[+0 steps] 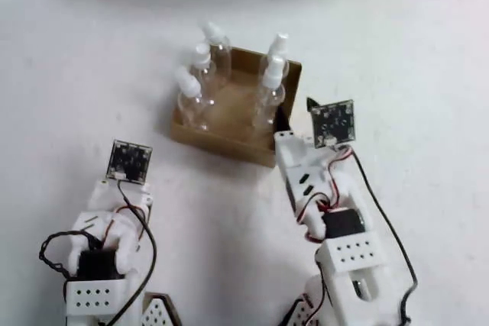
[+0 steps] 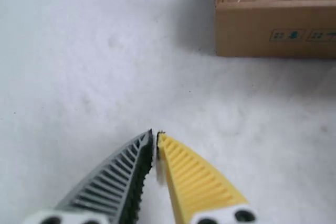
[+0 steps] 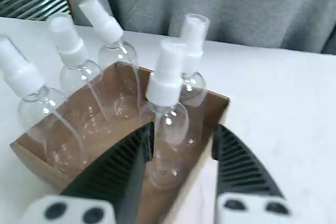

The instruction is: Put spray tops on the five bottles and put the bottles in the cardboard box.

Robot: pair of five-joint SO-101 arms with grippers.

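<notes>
Right claw (image 3: 181, 132) stands with its two black fingers spread apart, one on each side of the nearest bottle (image 3: 167, 121). A gap shows on both sides, so it does not appear to grip. That bottle lies straight ahead of the claw, in the near right corner of the cardboard box (image 3: 214, 109). It stands upright, its long axis pointing up, with its white spray top (image 3: 165, 77) on. Just behind it, along the same side of the box, is a fifth bottle (image 1: 276, 55). Three bottles (image 1: 202, 66) line the opposite side, one of them leaning. All five are clear, capped and inside the box.

The right arm is plainly the nearer one, with its claw at the box's edge. The left claw (image 2: 156, 136), one finger grey and one yellow, has its tips pressed together on nothing, low over bare surface and well apart from the box.

The task looks all but finished. The next move would likely be to draw the right claw straight back without knocking the upright bottle.

The surface (image 1: 76, 59) is white and plain. A grey curtain (image 3: 236, 3) hangs behind it.
</notes>
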